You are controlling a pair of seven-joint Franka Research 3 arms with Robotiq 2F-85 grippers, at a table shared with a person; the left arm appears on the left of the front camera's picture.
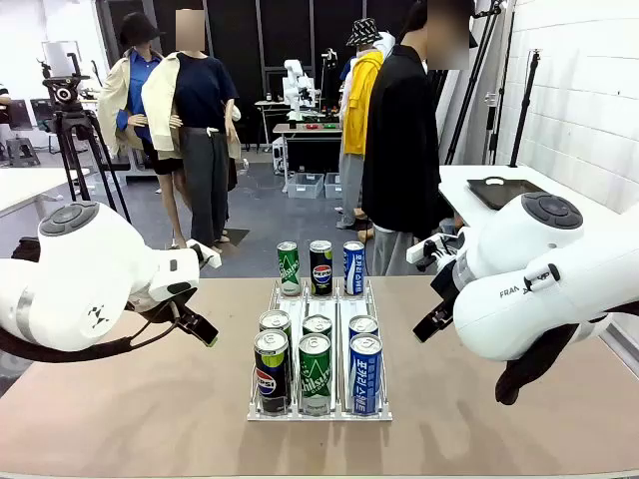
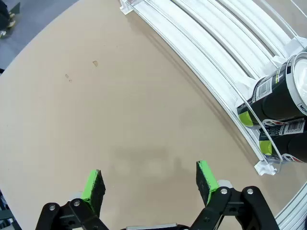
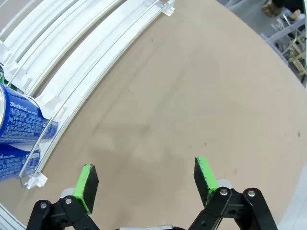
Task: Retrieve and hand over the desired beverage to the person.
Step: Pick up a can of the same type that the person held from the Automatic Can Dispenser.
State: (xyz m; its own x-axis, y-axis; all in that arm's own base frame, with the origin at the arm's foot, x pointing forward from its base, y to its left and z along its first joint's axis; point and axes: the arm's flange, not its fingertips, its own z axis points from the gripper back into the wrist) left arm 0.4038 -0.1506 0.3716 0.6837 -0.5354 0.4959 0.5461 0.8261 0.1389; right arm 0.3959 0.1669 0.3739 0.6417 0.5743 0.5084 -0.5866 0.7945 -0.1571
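A black Pepsi can (image 1: 272, 371) stands front-left in the white rack (image 1: 339, 416); left claw (image 2: 149, 179) and right claw (image 3: 144, 178) are open, empty.

Left arm (image 1: 90, 284) is raised over the table's (image 1: 130, 409) left side, right arm (image 1: 539, 284) over its right side. Left gripper (image 2: 151, 179) points down at the surface, jaws wide apart and empty. Right gripper (image 3: 144, 179) is in the same pose and state.
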